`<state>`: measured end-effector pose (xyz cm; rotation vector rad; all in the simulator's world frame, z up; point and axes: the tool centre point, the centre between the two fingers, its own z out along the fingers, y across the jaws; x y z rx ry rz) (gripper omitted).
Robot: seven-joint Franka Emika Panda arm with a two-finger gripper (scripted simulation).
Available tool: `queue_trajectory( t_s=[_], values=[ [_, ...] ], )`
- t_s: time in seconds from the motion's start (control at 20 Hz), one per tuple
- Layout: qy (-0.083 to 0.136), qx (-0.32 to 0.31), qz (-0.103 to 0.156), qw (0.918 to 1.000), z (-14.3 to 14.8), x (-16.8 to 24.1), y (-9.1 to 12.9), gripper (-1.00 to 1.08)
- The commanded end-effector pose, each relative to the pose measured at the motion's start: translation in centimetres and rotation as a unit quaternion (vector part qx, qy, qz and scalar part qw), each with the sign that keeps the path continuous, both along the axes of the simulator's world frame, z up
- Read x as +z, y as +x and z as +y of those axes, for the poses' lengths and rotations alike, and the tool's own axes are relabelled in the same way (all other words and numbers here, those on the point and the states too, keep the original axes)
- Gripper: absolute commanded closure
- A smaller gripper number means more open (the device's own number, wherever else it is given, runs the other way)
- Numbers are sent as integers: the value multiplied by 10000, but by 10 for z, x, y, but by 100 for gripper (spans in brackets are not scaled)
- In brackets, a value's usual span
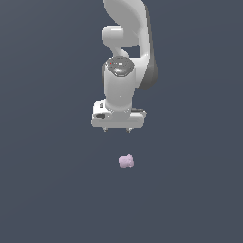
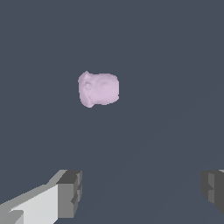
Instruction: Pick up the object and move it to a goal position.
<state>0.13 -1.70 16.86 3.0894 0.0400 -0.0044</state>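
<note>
Pale pink-lilac and matte, the object (image 1: 126, 161) is a small lumpy blob with rounded, uneven sides, lying alone on the flat dark slate-grey surface (image 1: 47, 190). In the exterior view it sits below the white arm (image 1: 126, 57), just toward that view's right of the gripper's midline, with a clear gap between it and the fingertips. The gripper (image 1: 117, 129) points straight down and holds nothing; its two short fingers stand apart, both set in from the ends of the wide white hand, either side of its middle. The wrist view confirms this: the two grey fingertips (image 2: 70, 192) show at opposite sides of the picture with bare floor between them, and the object (image 2: 98, 89) lies ahead of them, touching neither, nearer the finger with the white body behind it
</note>
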Motion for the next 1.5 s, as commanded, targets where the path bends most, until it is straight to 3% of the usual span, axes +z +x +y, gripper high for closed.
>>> queue_trajectory(
  t_s=[0.0, 0.5, 1.0, 1.45],
  values=[
    [0, 0, 0, 10000, 0, 0, 0, -92],
    [122, 226, -60, 9997, 43, 0, 3, -92],
    [123, 129, -59, 9998, 42, -1, 4, -92],
    [157, -487, -66, 9987, 41, -7, 11, -92]
  ],
)
